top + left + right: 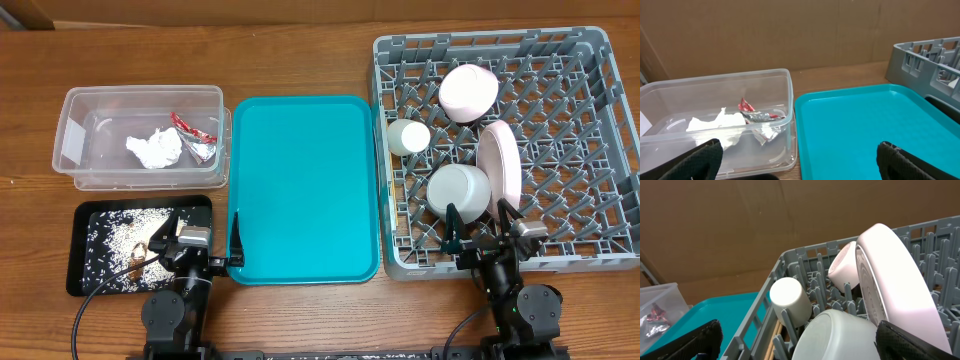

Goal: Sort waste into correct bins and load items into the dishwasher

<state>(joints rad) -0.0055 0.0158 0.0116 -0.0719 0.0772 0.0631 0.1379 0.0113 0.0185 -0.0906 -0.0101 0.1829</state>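
Right now the crumpled white tissue [153, 150] and the red-and-silver foil wrapper [195, 135] lie side by side in the clear plastic tub [140, 92], just left of the teal serving tray [300, 190] at its far end. Brown food scraps with pale rice-like crumbs [135, 250] are scattered in the black tray [72, 250], left of the teal tray's near end. The grey dish rack [500, 36] sits just right of the teal tray. In it, the cream-white cup [407, 138] lies closest to the teal tray, the white bowl [459, 190] a little further off, the pale pink bowl [468, 92] at the far side, and the pale pink plate [499, 158] stands on edge, furthest from the teal tray. My left gripper [198, 238] hangs at the teal tray's near left corner, fingers spread wide and empty. My right gripper [481, 222] hangs right of the teal tray, over the rack's near edge, fingers likewise spread and holding nothing.
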